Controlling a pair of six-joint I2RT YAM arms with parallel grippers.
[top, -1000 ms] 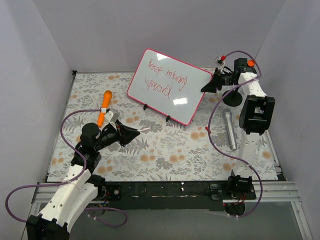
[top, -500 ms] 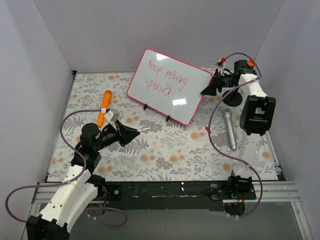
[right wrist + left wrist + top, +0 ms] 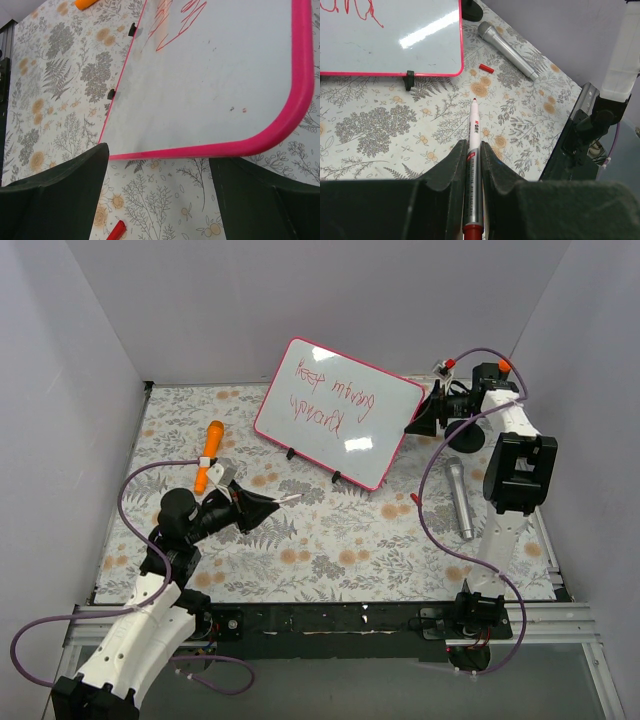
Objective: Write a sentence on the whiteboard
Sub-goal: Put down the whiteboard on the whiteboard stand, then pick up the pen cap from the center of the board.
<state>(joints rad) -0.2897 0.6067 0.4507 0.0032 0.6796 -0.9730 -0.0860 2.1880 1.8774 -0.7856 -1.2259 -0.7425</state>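
Observation:
The whiteboard (image 3: 335,415), white with a pink frame, stands tilted on two black feet at the back centre. The sentence (image 3: 325,392) is red handwriting in two lines on it. My left gripper (image 3: 272,502) is shut on a marker pen (image 3: 474,142), whose bare red tip points at the floral mat in front of the board (image 3: 390,40). My right gripper (image 3: 412,425) is open and empty at the board's right edge. In the right wrist view the pink frame (image 3: 280,132) lies just beyond the gripper (image 3: 157,156), and part of the writing (image 3: 175,22) shows.
An orange object (image 3: 210,452) lies left of the board. A silver microphone (image 3: 460,500) lies at the right, with a black round base (image 3: 462,440) behind it. The red pen cap (image 3: 415,500) lies on the mat near the microphone. Grey walls close in on three sides.
My right arm has barely moved and is still at the board's edge. The left arm, marker and board have hardly moved.

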